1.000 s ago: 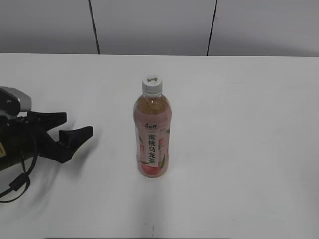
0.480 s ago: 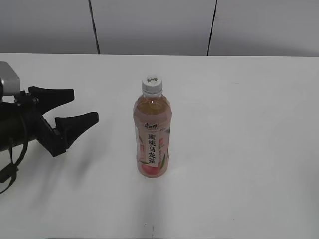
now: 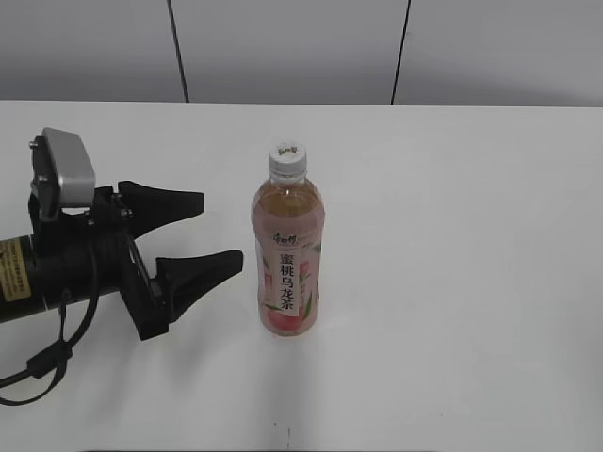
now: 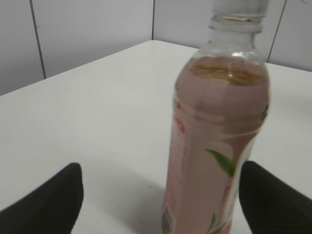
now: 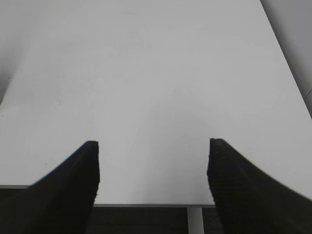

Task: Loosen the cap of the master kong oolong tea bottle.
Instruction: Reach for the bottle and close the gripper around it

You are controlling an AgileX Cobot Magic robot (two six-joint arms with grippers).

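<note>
Exterior view: the master kong oolong tea bottle (image 3: 287,247) stands upright on the white tabletop (image 3: 452,235), filled with amber tea up to the shoulder. A pink peach label wraps the body, with a white band of dark Chinese characters down its front. The cap (image 3: 287,160), white and ribbed with a faint grey mark on top, sits on the neck.

The left gripper (image 3: 222,231) lies low and level beside the bottle, jaws spread wide, tips pointing at the bottle's body. Bottle stands just ahead of the tips, apart from them, no contact. The far finger ends short of the bottle; the near finger comes closer. A grey camera block (image 3: 64,169) sits atop the wrist, and a black cable (image 3: 42,363) loops beneath the arm.

Left wrist view: the bottle (image 4: 217,141) rises between and ahead of the two black fingertips (image 4: 46,202), nearer the right one than the left. The tea surface shows just below the clear neck; the cap (image 4: 240,9) is cut off at the top edge. A green leaf is printed on the label. Grey wall panels (image 4: 87,34) stand behind the tabletop.

Right wrist view: the right gripper (image 5: 152,165) has its jaws spread, both black fingers hanging over bare tabletop (image 5: 146,73) near its edge. Nothing lies between them.
</note>
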